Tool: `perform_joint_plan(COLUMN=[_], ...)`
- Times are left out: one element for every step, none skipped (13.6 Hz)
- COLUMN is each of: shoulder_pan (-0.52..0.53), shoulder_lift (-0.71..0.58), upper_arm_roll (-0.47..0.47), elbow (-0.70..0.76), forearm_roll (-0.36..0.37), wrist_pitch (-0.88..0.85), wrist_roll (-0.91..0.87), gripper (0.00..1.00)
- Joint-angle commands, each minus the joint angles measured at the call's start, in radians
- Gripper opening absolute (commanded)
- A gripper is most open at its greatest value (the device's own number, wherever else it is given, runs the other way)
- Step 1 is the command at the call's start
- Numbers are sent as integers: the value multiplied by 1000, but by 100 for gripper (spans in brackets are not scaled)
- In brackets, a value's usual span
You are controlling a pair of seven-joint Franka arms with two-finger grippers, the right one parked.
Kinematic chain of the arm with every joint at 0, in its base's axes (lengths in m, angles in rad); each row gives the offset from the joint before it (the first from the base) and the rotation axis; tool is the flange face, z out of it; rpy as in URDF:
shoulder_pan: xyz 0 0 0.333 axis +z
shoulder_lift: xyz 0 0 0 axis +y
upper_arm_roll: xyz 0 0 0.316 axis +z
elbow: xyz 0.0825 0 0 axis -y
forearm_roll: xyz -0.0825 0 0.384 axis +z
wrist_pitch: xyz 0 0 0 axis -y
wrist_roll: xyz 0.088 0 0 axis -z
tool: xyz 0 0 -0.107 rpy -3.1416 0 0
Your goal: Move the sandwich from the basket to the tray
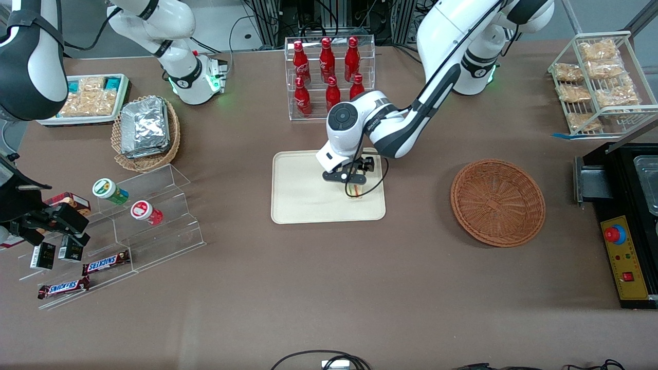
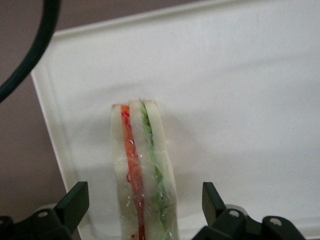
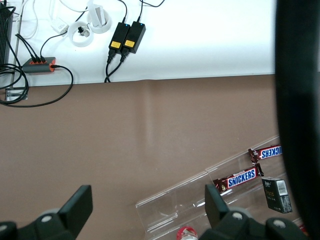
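Sandwich [image 2: 142, 170] lies on tray [image 1: 298, 190], untouched between the wide-spread tool [image 2: 145, 207] fingers.

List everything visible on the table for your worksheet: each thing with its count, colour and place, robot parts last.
Wrapped triangular sandwich: one, pale with orange and green stripes, on the tray.
Flat rectangular tray: one, cream, table centre.
Round wicker basket: one, reddish-brown, empty, toward the working arm's end.
Bottles: six, red, clear rack farther from the camera than the tray.
Foil packets: stack, silver, tan basket toward the parked arm's end.
Snickers bars: two, brown, clear stepped stand.
Gripper: open, fingers astride the sandwich, over the tray.
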Motion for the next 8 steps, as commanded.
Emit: perform_joint_plan(shoulder_pan=[-4, -3, -4, -4, -4, -3, -3, -3], shoulder_lift=[-23, -23, -23, -26, -30, -35, -55, -74], upper_arm_roll=[67, 81, 112, 146, 169, 208, 256, 296], elbow=[109, 149, 188, 223, 251, 266, 268, 263], forearm_roll=[2, 0, 0, -1, -4, -4, -7, -9], wrist_pitch=[-108, -140, -174, -214, -251, -283, -305, -317], wrist_roll=[-48, -50, -51, -48, -54, -60, -60, -56], gripper=[100, 100, 100, 100, 100, 100, 100, 100])
